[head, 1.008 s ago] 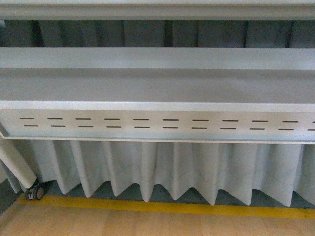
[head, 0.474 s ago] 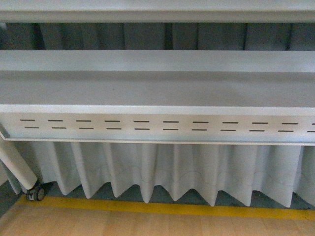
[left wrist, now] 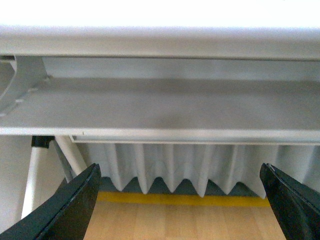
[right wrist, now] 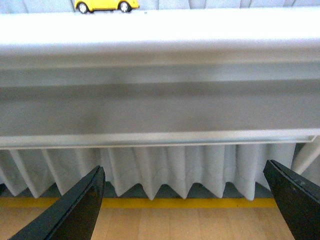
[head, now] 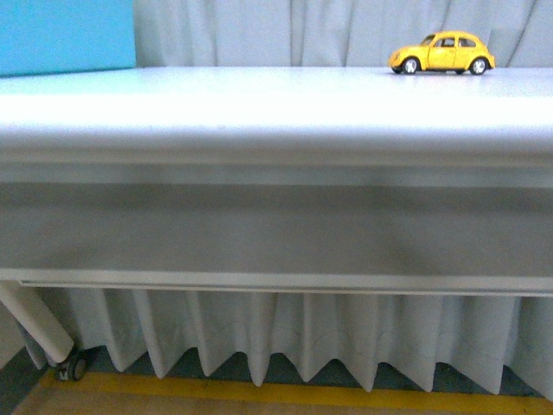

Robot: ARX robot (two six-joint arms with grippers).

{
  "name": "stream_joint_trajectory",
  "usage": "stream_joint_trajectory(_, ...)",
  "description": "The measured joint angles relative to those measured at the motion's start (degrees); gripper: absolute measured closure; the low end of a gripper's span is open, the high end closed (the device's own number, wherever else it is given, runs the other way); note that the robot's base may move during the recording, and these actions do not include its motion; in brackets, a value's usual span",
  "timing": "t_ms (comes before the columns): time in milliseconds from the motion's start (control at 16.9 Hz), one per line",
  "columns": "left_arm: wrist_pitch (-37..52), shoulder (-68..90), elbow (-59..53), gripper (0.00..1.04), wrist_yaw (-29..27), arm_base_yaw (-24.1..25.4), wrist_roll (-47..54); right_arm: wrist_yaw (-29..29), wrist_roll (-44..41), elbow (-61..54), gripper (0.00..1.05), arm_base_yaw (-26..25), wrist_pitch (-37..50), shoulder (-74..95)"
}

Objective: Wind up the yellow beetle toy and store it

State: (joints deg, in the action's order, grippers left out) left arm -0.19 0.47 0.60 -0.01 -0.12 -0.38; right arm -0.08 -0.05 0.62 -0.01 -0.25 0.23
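Front view: at the far left corner of the pale white worktop [head: 259, 95] I see a flat light blue rectangular shape [head: 65, 35], though I cannot tell whether it is a box or a panel. Toward the right, near the worktop's far edge, the small rounded yellow beetle toy [head: 441, 53] stands on its silver-hubbed black wheels, side-on to me and well apart from the blue shape. A grey pleated curtain [head: 285, 333] hangs below the worktop, above a yellow floor stripe [head: 302, 393].

Neither arm shows in the front view. In its wrist view, the left gripper [left wrist: 182, 205] has its black fingers [left wrist: 75, 205] spread wide and holds nothing. The right gripper [right wrist: 185, 205] is likewise wide apart and bare, facing the worktop's front edge. The toy [right wrist: 106, 5] is visible beyond it on top.
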Motion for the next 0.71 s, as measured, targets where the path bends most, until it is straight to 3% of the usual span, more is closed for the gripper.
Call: stream_joint_trajectory(712,-0.02,0.0,-0.02,0.07,-0.07,0.0,0.44,0.04,0.0,0.0,0.07,0.0,0.02,0.0)
